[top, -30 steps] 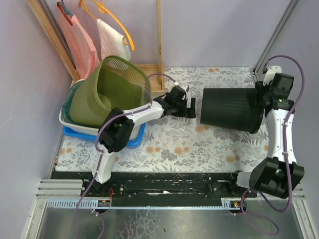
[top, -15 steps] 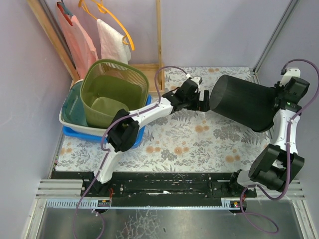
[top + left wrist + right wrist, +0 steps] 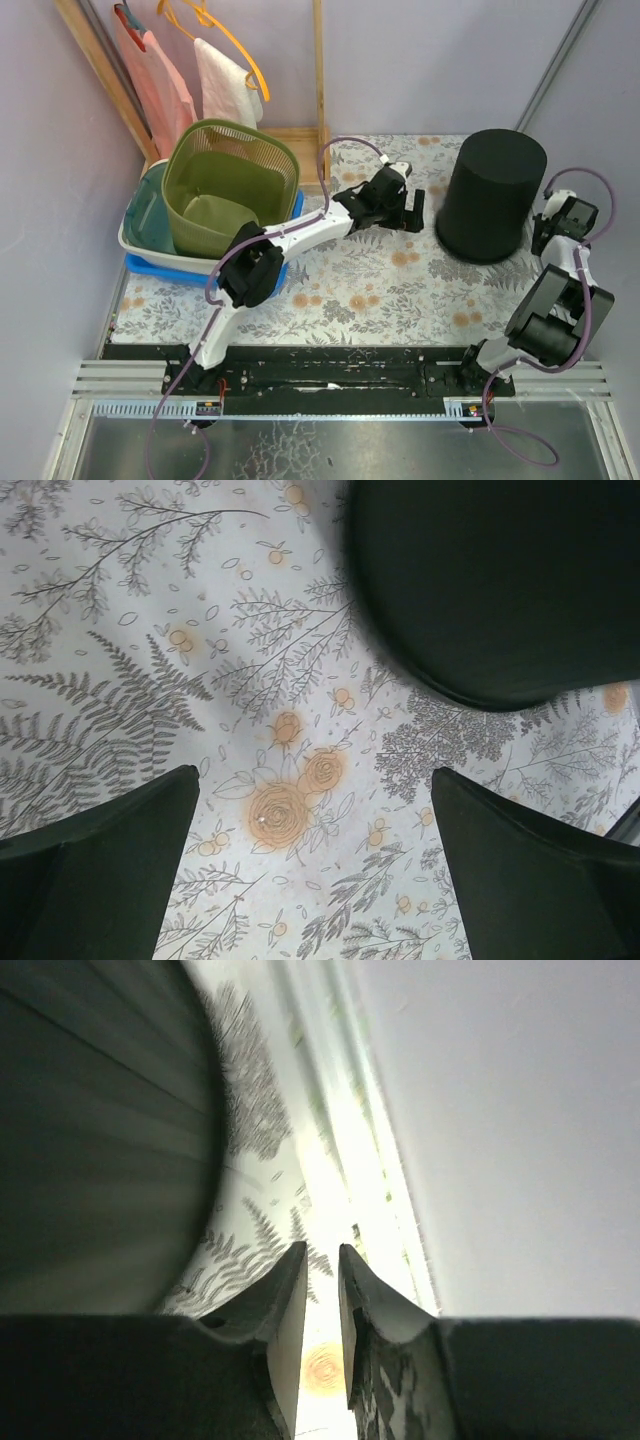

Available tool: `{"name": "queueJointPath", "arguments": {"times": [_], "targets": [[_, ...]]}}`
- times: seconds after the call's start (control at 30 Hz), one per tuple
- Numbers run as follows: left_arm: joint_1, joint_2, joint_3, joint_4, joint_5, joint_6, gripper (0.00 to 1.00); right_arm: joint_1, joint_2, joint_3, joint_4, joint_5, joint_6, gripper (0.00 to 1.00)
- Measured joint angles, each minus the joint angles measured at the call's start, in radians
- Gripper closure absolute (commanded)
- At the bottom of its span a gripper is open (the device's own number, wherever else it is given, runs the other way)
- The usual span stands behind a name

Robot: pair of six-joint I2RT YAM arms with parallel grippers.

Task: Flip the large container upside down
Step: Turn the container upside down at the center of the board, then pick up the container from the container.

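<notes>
The large container (image 3: 492, 195) stands mouth-down near the table's (image 3: 350, 290) far right corner, so the flip looks done (closed base uppermost), with the left gripper (image 3: 315, 775) spread wide beside it and the right gripper (image 3: 320, 1260) nearly pinched together on nothing, and both arms need only back away.

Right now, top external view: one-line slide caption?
Black container stands inverted on the floral table; left gripper open beside it, right gripper clear of it.

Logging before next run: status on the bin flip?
Left pincer open beside black bin. Right pincer nearly shut, empty, clear of it. Bin stands base-up on floral table. Nothing in the way.
</notes>
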Motion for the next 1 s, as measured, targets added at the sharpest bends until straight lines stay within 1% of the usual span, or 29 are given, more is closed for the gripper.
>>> {"name": "queueJointPath", "arguments": {"times": [0.2, 0.3, 0.33, 0.37, 0.43, 0.5, 0.53, 0.6, 0.67, 0.77, 0.83, 0.87, 0.9, 0.97, 1.0], "targets": [[0.009, -0.043, -0.041, 0.000, -0.017, 0.006, 0.00, 0.002, 0.063, -0.056, -0.034, -0.035, -0.011, 0.73], [0.018, -0.081, -0.077, 0.006, -0.017, 0.014, 0.00, 0.002, 0.072, -0.056, -0.037, -0.077, -0.001, 0.67], [0.023, -0.101, -0.099, 0.008, -0.017, 0.021, 0.00, 0.002, 0.072, -0.054, -0.045, -0.092, 0.003, 0.63], [0.030, -0.127, -0.127, 0.012, -0.016, 0.027, 0.00, 0.002, 0.067, -0.051, -0.063, -0.104, 0.005, 0.57], [0.048, -0.183, -0.185, 0.023, -0.010, 0.044, 0.00, 0.002, 0.041, -0.042, -0.109, -0.122, -0.004, 0.38], [0.077, -0.273, -0.262, 0.025, -0.002, 0.072, 0.00, 0.002, -0.032, -0.037, -0.161, -0.132, -0.030, 0.28], [0.089, -0.313, -0.280, 0.019, -0.002, 0.092, 0.00, 0.003, -0.098, -0.037, -0.194, -0.133, -0.059, 0.25], [0.110, -0.397, -0.279, 0.013, -0.005, 0.151, 0.00, 0.003, -0.232, -0.035, -0.241, -0.139, -0.103, 0.23], [0.119, -0.475, -0.224, 0.000, -0.013, 0.235, 0.00, 0.003, -0.362, -0.026, -0.294, -0.151, -0.151, 0.22], [0.088, -0.566, -0.106, -0.020, -0.029, 0.359, 0.00, 0.003, -0.490, 0.003, -0.411, -0.205, -0.227, 0.22], [0.058, -0.637, -0.035, -0.043, -0.050, 0.431, 0.00, 0.003, -0.527, 0.029, -0.527, -0.265, -0.285, 0.22], [0.043, -0.674, -0.007, -0.057, -0.066, 0.461, 0.00, 0.002, -0.534, 0.051, -0.614, -0.306, -0.327, 0.22], [0.037, -0.703, 0.012, -0.068, -0.082, 0.484, 0.00, 0.002, -0.536, 0.079, -0.701, -0.352, -0.372, 0.21], [0.035, -0.768, 0.039, -0.095, -0.148, 0.529, 0.00, 0.003, -0.534, 0.160, -0.898, -0.462, -0.481, 0.12], [0.039, -0.795, 0.044, -0.103, -0.187, 0.540, 0.00, 0.003, -0.534, 0.204, -0.969, -0.510, -0.525, 0.09]]}}
